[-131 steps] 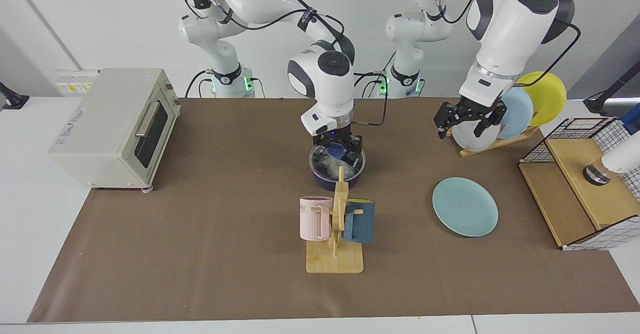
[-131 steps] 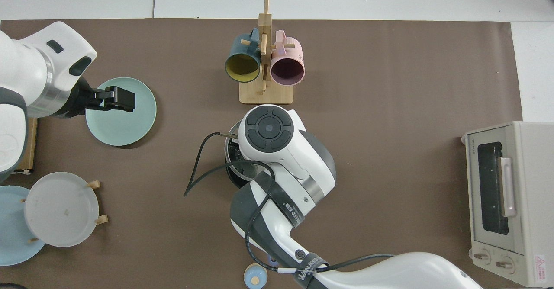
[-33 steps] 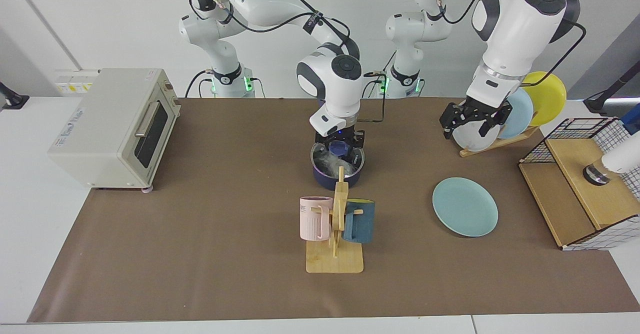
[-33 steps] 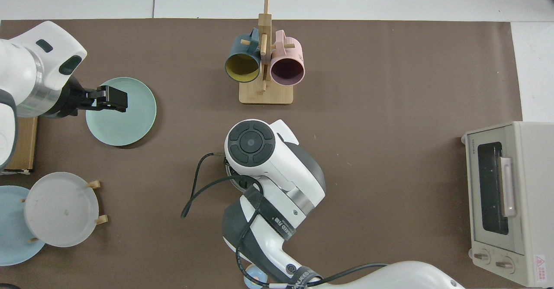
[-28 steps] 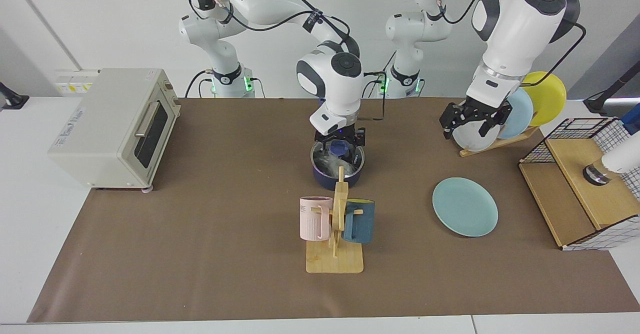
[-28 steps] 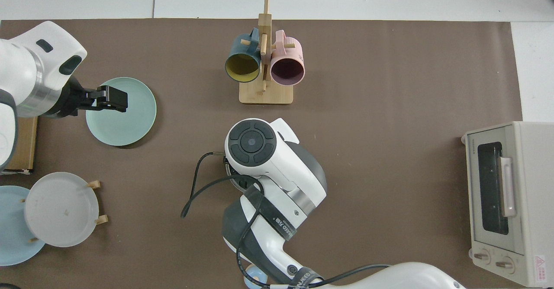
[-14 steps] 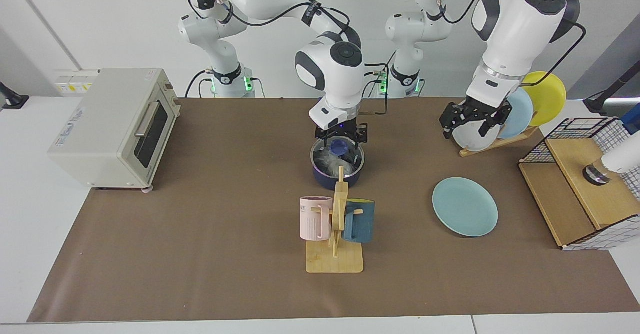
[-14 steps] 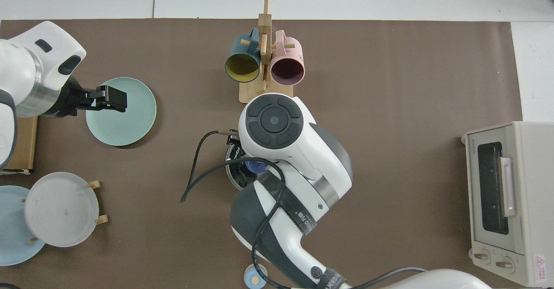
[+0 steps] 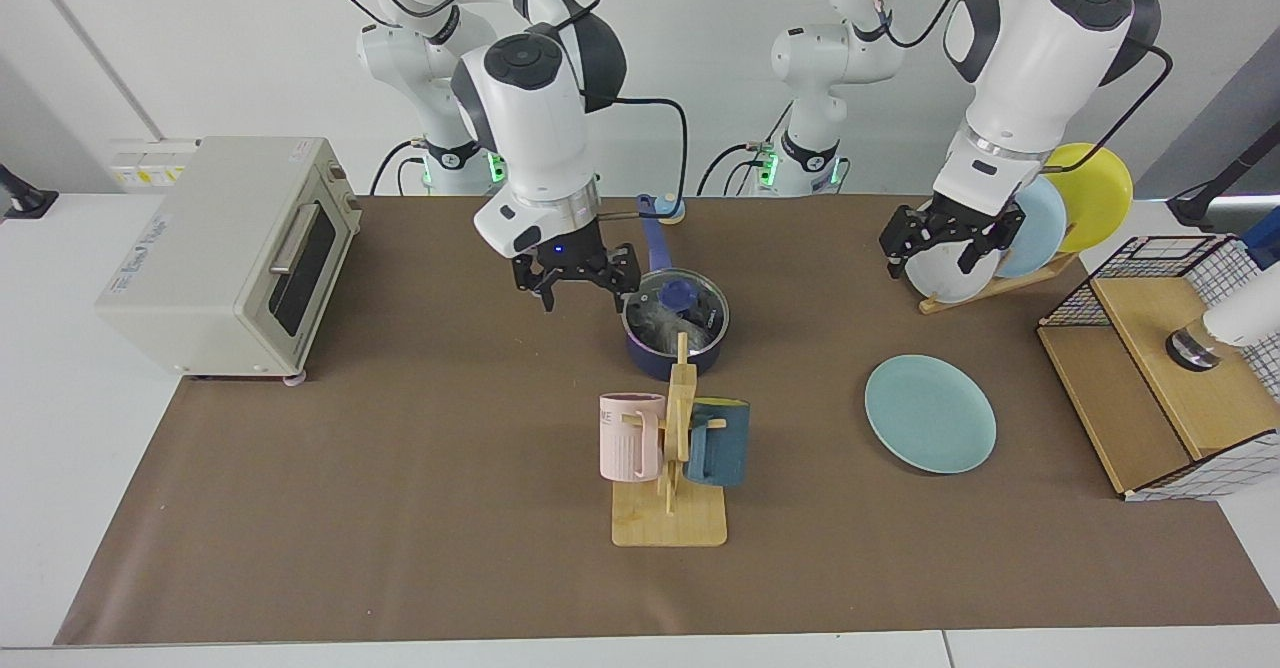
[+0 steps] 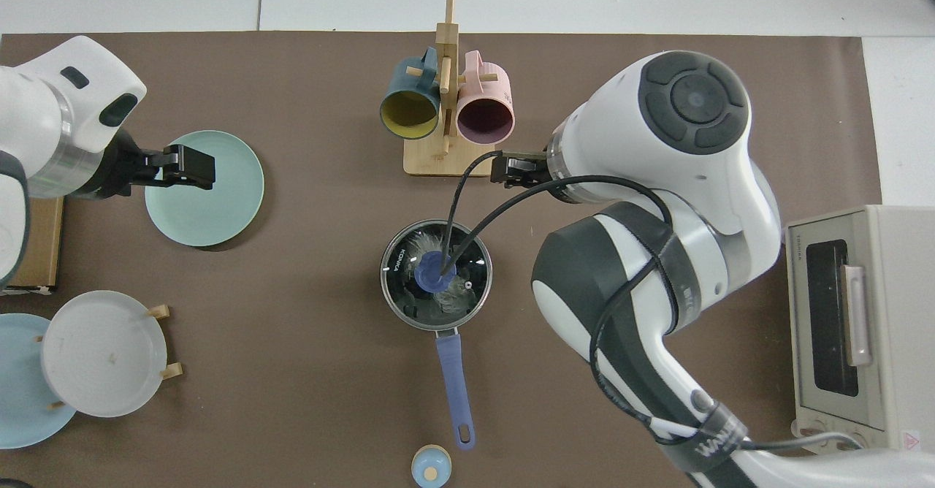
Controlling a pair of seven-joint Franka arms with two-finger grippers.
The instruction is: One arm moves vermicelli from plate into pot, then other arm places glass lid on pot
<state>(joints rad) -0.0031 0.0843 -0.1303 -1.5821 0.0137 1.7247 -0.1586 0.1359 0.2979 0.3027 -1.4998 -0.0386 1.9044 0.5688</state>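
Right claw [image 9: 578,283] open, empty, above tabletop [image 9: 400,428] just beside pot [image 9: 672,340]. Glass lid [image 10: 436,274] sits on pot, vermicelli [image 10: 456,292] inside under it. Left claw [image 9: 937,240] open, empty, waiting above and behind bare teal plate [image 9: 930,413].

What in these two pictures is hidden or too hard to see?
- Top view: the right gripper, open beside the pot, sits mostly under its own arm.
- Facing view: the post of the mug rack covers part of the pot.
- Both views: vermicelli shows only through the glass lid; amount unclear.
- Facing view: the white object at the edge is cut off.
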